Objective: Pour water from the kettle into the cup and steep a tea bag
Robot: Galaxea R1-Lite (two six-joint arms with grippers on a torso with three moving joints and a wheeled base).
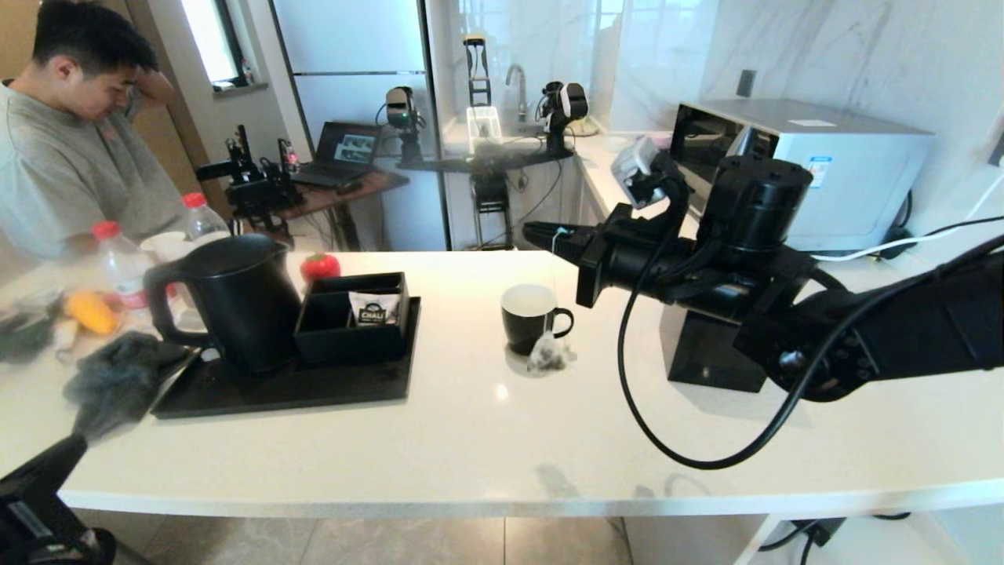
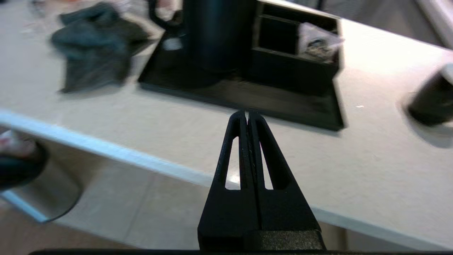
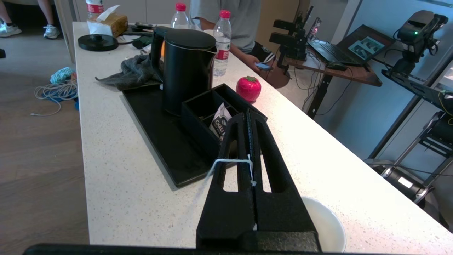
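Observation:
The tall matte black kettle (image 1: 239, 302) (image 3: 187, 71) stands on the left part of a black tray (image 1: 314, 388). Out on the counter sits the black cup (image 1: 530, 315) with its white inside (image 3: 329, 226). Above and in front of the cup, my right gripper (image 1: 541, 232) (image 3: 248, 115) is shut on the tea bag's white string (image 3: 230, 161). The pale tea bag (image 1: 547, 355) hangs from that string outside the cup, at its front side well above the countertop. My left gripper (image 1: 67, 455) (image 2: 247, 113) is shut on nothing, above the level of the counter's front left edge.
A black divided box (image 1: 353, 318) on the tray holds a white CHALI sachet (image 1: 367, 308). A red strawberry-shaped thing (image 1: 320, 267), a grey cloth (image 1: 118, 377), water bottles (image 1: 118, 263) and a seated person are at the left. A black cube (image 1: 706, 353) and a microwave (image 1: 808, 165) are at the right.

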